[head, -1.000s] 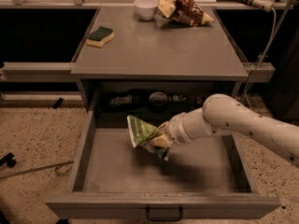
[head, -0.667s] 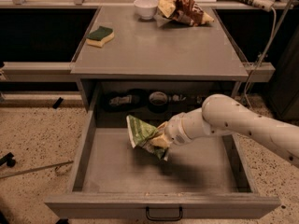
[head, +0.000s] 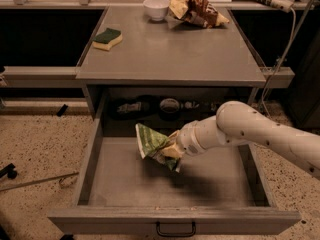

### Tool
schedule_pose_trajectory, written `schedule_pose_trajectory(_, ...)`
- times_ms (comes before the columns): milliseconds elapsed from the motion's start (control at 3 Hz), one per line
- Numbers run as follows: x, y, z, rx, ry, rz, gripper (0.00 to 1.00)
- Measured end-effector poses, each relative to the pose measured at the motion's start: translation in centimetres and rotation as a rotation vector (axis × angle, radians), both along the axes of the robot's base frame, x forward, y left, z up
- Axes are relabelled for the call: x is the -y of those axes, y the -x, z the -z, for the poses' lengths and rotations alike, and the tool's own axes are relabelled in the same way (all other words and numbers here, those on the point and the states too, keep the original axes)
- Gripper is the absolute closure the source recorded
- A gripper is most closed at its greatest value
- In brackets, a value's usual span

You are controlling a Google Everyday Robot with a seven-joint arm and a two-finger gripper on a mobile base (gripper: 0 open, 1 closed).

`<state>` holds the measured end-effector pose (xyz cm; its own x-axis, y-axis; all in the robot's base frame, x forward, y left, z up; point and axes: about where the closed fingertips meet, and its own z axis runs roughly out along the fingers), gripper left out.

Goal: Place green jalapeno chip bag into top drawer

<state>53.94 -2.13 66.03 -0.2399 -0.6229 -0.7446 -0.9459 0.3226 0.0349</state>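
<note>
Hand [head: 171, 151] sits inside the open top drawer [head: 125, 184], approx. mid-drawer, opening to let go of the lower edge of the green chip bag [head: 149, 140]. Bag is tilted, low over the grey drawer bottom; can't tell if it touches. White print on the bag is too crumpled to read. Arm [head: 250, 129] reaches in from the right. On the counter [head: 170, 54]: sponge [head: 107, 38], white bowl [head: 156, 8], brown-and-yellow snack bag [head: 197, 10]. Vs. 1 sec ago: hand & bag in same spot, no visible change.
</note>
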Motion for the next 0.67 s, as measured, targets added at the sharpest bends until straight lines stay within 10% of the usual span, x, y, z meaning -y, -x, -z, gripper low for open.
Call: schedule_pose_trajectory(667, -0.01, 0.00, 0.00, 0.000, 0.000, 0.000, 0.11)
